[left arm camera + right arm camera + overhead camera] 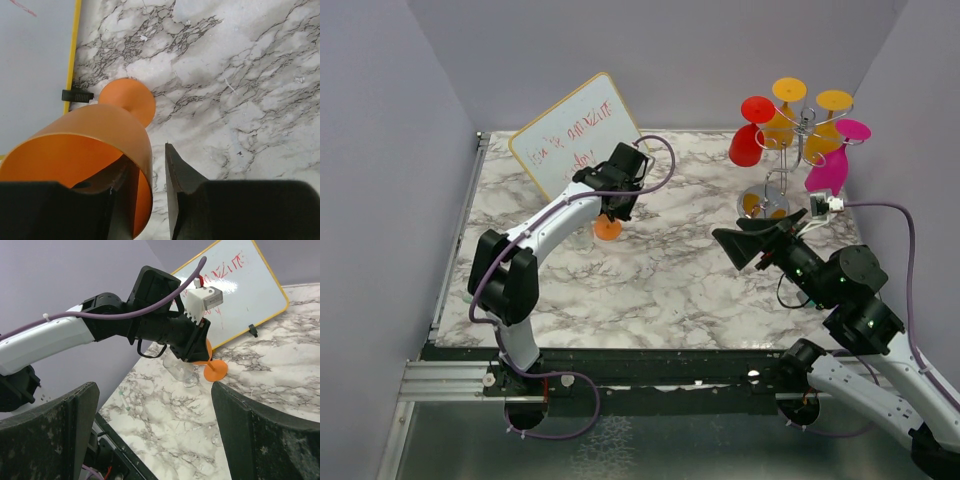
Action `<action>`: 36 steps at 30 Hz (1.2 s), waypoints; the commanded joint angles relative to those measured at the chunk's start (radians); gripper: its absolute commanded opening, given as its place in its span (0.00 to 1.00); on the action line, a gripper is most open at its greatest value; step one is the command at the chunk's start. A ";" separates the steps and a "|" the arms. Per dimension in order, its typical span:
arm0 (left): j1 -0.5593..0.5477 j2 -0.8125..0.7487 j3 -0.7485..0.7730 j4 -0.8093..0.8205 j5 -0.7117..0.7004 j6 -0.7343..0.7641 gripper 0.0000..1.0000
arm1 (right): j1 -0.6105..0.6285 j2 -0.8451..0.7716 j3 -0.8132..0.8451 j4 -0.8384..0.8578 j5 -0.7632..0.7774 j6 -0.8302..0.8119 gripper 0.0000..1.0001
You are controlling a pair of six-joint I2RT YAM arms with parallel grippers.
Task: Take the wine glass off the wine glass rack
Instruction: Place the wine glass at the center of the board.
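Guessing this orange wine glass is light, slick plastic, I'd pinch its rim wall; left hand straddles that rim slackly, right hand gapes empty.

Yellow-framed whiteboard, red writing, propped on marble table.

**Colour and pattern record: desk and contents**

Desk: white marble pattern with grey-black veining. Orange glass: plain orange all over, no markings. Rack: shiny silver wire, carrying a red glass, two yellow-orange glasses and a magenta glass. Whiteboard: white face, yellow frame, red writing. Left end effector and right end effector: black. Arms: white and black sections. Cables: purple. Walls: plain pale lilac-grey.
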 commanded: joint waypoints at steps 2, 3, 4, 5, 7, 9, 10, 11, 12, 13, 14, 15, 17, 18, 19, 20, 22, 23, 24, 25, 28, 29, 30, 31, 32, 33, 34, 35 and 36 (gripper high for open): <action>0.006 0.004 0.048 -0.034 0.030 -0.009 0.42 | 0.001 -0.012 0.003 -0.025 0.033 -0.006 1.00; 0.006 0.004 0.057 -0.035 0.036 -0.012 0.46 | 0.001 -0.010 0.000 -0.023 0.034 -0.005 1.00; 0.006 0.002 0.065 -0.036 0.039 -0.016 0.49 | 0.001 -0.008 -0.002 -0.021 0.034 -0.004 1.00; 0.006 0.000 0.073 -0.039 0.036 -0.019 0.53 | 0.001 -0.005 -0.005 -0.019 0.033 -0.003 1.00; 0.006 -0.004 0.090 -0.045 0.027 -0.021 0.62 | 0.001 0.003 -0.002 -0.020 0.032 -0.003 1.00; 0.006 -0.014 0.103 -0.052 0.022 -0.021 0.66 | 0.001 0.013 0.006 -0.037 0.044 0.000 1.00; 0.006 -0.022 0.110 -0.056 0.020 -0.020 0.68 | 0.001 0.017 0.012 -0.050 0.059 0.003 1.00; 0.007 -0.032 0.114 -0.059 0.021 -0.018 0.70 | 0.001 0.021 0.016 -0.066 0.081 0.003 1.00; 0.006 -0.044 0.117 -0.059 0.023 -0.016 0.72 | 0.001 0.028 0.019 -0.084 0.112 0.003 1.00; 0.006 -0.058 0.115 -0.059 0.028 -0.013 0.74 | 0.001 0.035 0.019 -0.107 0.153 0.006 1.00; 0.006 -0.071 0.115 -0.058 0.034 -0.010 0.76 | 0.001 0.043 0.020 -0.141 0.207 0.024 1.00; 0.007 -0.085 0.115 -0.057 0.036 -0.008 0.78 | 0.001 0.052 0.025 -0.187 0.251 0.042 1.00; 0.006 -0.118 0.113 -0.052 0.032 -0.005 0.81 | 0.001 0.070 0.035 -0.231 0.294 0.050 1.00; 0.006 -0.135 0.111 -0.053 0.020 -0.005 0.82 | 0.001 0.074 0.040 -0.237 0.300 0.047 1.00; 0.006 -0.155 0.108 -0.051 0.005 -0.005 0.84 | 0.001 0.079 0.045 -0.238 0.292 0.038 1.00; 0.006 -0.174 0.102 -0.046 -0.011 -0.004 0.85 | 0.001 0.085 0.050 -0.238 0.278 0.022 1.00; 0.006 -0.219 0.086 -0.034 -0.041 -0.014 0.86 | 0.001 0.110 0.080 -0.259 0.262 -0.009 1.00; 0.006 -0.244 0.073 -0.026 -0.046 -0.019 0.87 | 0.001 0.129 0.098 -0.279 0.268 -0.019 1.00; 0.006 -0.273 0.056 -0.015 -0.049 -0.025 0.88 | 0.001 0.148 0.119 -0.299 0.275 -0.031 1.00; 0.006 -0.302 0.035 -0.002 -0.049 -0.032 0.88 | 0.001 0.167 0.137 -0.313 0.278 -0.045 1.00; 0.006 -0.400 -0.052 0.041 -0.054 -0.055 0.90 | 0.001 0.229 0.189 -0.349 0.271 -0.108 1.00; 0.007 -0.446 -0.080 0.059 -0.060 -0.064 0.91 | 0.001 0.253 0.209 -0.362 0.267 -0.117 1.00; 0.007 -0.481 -0.112 0.073 -0.063 -0.073 0.91 | 0.001 0.274 0.230 -0.372 0.253 -0.128 1.00; 0.006 -0.518 -0.144 0.085 -0.066 -0.081 0.92 | 0.001 0.295 0.248 -0.377 0.226 -0.140 1.00; 0.006 -0.557 -0.176 0.100 -0.067 -0.093 0.94 | 0.001 0.312 0.271 -0.371 0.185 -0.142 1.00; 0.006 -0.592 -0.209 0.115 -0.066 -0.104 0.96 | 0.001 0.323 0.294 -0.366 0.141 -0.126 1.00; 0.007 -0.629 -0.241 0.128 -0.058 -0.116 0.97 | 0.001 0.323 0.311 -0.352 0.089 -0.113 1.00; 0.007 -0.663 -0.274 0.141 -0.045 -0.127 0.97 | 0.001 0.312 0.304 -0.314 0.050 -0.108 1.00; 0.007 -0.694 -0.304 0.151 -0.032 -0.135 0.97 | 0.001 0.294 0.280 -0.250 0.025 -0.114 1.00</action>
